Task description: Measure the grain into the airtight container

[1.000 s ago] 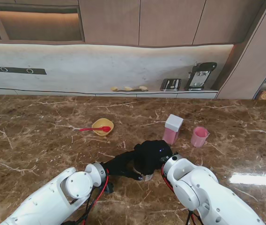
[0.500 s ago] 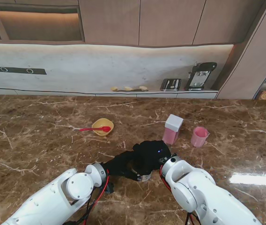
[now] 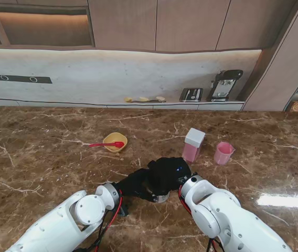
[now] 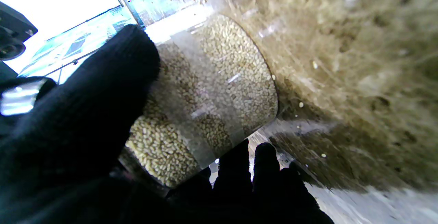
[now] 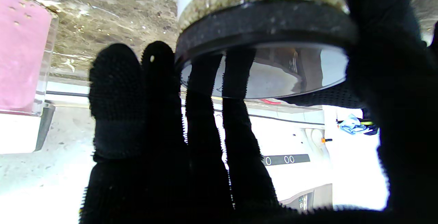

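My black-gloved left robot hand [image 3: 134, 185] grips the clear round glass jar of pale grain [image 4: 212, 90] on the brown marble counter [image 3: 44, 157]; my right robot hand [image 3: 169, 173] clasps its black-rimmed lid [image 5: 267, 25]; beyond the jar stand a white-lidded pink square container [image 3: 193, 145] and, beside that, a pink measuring cup [image 3: 223, 153].

obstacles: pink container [image 3: 193, 145], pink cup [image 3: 223, 153] right-far | yellow bowl [image 3: 115, 142] left-far | between: open
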Controlling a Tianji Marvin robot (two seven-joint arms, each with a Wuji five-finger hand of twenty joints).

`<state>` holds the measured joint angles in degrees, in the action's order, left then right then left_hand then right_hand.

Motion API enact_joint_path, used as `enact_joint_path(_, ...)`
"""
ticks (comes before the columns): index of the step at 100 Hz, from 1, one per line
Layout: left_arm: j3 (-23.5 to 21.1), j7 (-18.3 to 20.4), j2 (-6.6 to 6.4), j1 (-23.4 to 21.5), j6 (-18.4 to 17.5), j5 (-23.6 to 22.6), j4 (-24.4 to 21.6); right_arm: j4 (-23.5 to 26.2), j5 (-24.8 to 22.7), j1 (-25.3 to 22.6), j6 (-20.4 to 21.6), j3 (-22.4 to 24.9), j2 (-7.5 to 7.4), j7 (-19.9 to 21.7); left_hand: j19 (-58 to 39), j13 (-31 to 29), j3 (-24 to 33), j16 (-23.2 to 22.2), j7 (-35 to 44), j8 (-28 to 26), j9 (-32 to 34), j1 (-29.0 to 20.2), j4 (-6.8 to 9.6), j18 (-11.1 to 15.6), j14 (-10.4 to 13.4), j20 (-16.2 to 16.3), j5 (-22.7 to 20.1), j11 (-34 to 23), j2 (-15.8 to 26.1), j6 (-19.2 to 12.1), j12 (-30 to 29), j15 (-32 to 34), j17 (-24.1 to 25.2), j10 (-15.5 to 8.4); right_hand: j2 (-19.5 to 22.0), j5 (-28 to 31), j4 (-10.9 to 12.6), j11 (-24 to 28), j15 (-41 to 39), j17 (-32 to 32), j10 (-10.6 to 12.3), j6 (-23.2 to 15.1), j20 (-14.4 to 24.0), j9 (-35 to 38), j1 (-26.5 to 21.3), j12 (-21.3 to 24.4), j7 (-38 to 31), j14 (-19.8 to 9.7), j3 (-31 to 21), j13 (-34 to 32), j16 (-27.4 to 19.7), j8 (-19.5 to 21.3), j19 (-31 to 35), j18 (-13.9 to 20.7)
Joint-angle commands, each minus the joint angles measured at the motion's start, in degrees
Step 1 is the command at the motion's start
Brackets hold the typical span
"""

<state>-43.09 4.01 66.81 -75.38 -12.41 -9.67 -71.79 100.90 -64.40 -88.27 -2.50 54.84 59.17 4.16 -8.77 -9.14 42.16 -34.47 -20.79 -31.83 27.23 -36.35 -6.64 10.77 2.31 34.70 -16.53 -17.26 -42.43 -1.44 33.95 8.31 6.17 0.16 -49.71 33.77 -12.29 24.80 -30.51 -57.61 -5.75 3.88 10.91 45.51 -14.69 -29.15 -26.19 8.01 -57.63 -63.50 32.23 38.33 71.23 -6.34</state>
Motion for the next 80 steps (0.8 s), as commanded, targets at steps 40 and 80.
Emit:
enact_joint_path(40,0.28,0.51,0.20,-1.76,0.20,-0.68,1.85,1.72,-7.72,-2.17,2.19,0.88,-0.23,0.43,-6.98,-4.49,9.09,-3.17,55.91,-0.86,4.99,-5.13,0.50,-15.07,-8.75,2.00,-3.97,-7.78,6.86,-6.65,3.68,8.13,-2.16,-4.46,14.10,-5.05,4.76,-2.74,3.77,7.56,4.26,-1.69,-0.48,-4.81,1.62,3.76,4.77,-4.16,8.19,5.54,-2.52,-4.81,-3.90,4.95)
enact_joint_path(80,-0.03,-0.23,0.48,-1.97,-0.36,-0.25,2.53,5.77,-11.91,-3.96,2.94,3.35,-0.47,3.16,-7.27,-4.72,9.30,-3.01,56.26,-1.06,3.99,-5.12,0.53,-15.61,-9.00,1.96,-4.44,-6.76,6.82,-6.46,2.45,7.91,-2.03,-4.32,14.48,-6.81,8.86,-6.97,10.90,21.89,6.28,-3.80,3.70,-9.85,4.12,4.68,7.52,-4.14,15.24,20.48,-6.65,-4.75,-13.01,1.50)
